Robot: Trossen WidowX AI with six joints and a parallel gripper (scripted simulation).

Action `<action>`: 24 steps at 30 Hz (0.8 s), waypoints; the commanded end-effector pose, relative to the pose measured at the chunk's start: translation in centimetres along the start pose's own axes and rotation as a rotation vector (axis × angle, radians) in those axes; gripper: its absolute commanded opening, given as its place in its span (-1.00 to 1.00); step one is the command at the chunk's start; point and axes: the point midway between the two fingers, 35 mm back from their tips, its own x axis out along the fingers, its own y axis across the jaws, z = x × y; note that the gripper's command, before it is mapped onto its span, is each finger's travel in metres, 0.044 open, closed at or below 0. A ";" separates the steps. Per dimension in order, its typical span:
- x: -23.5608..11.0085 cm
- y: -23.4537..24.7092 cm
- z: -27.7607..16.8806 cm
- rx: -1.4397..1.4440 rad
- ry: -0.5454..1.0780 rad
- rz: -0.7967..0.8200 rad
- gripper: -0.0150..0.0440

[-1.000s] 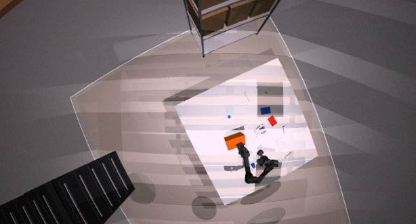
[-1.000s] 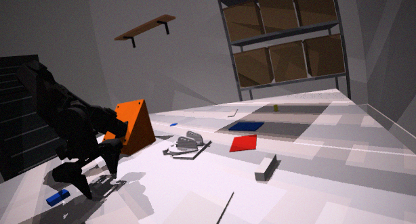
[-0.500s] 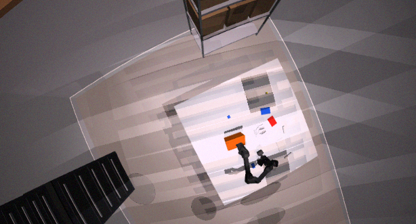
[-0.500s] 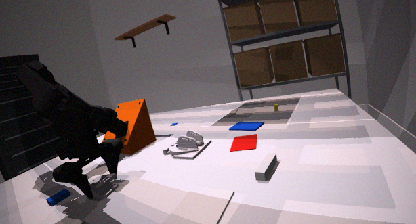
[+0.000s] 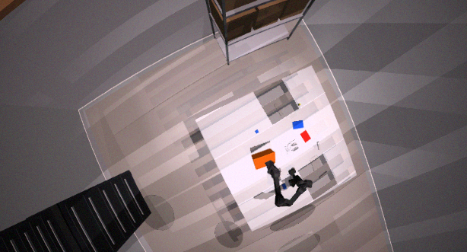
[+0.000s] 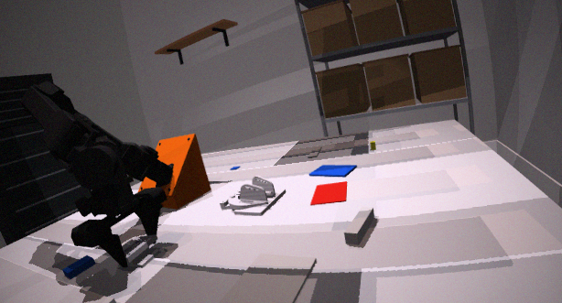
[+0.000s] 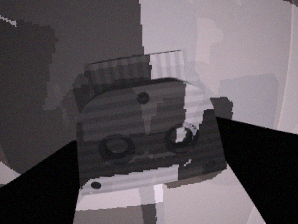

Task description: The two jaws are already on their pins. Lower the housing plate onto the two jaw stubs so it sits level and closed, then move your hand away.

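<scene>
The grey housing plate (image 6: 137, 249) (image 7: 130, 122) lies at the table's near left, with dark round holes and two rings showing in the wrist view. My gripper (image 6: 139, 252) (image 7: 147, 136) points down with its fingertips close to the table and is shut on the housing plate, one finger against each side. The two grey jaws (image 6: 254, 194) stand side by side on the low base (image 6: 249, 211), well away from the gripper and to its right in the exterior view. The jaw stubs and pins are too small to make out.
An orange wedge block (image 5: 263, 161) (image 6: 194, 178) stands behind the gripper. A dark blue block (image 5: 284, 186) (image 6: 79, 266) lies beside it. A blue pad (image 5: 297, 125) (image 6: 333, 170), a red pad (image 5: 305, 136) (image 6: 329, 193) and a grey bar (image 6: 360, 228) lie beyond the base.
</scene>
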 end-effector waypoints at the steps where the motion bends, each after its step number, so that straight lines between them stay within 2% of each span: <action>1: 0.0 0.0 0.0 0.000 0.000 0.000 0.70; 6: -0.4 0.0 -0.1 0.000 0.001 -0.002 0.70; 24: -6.1 -0.1 -0.2 -0.005 0.002 -0.010 0.70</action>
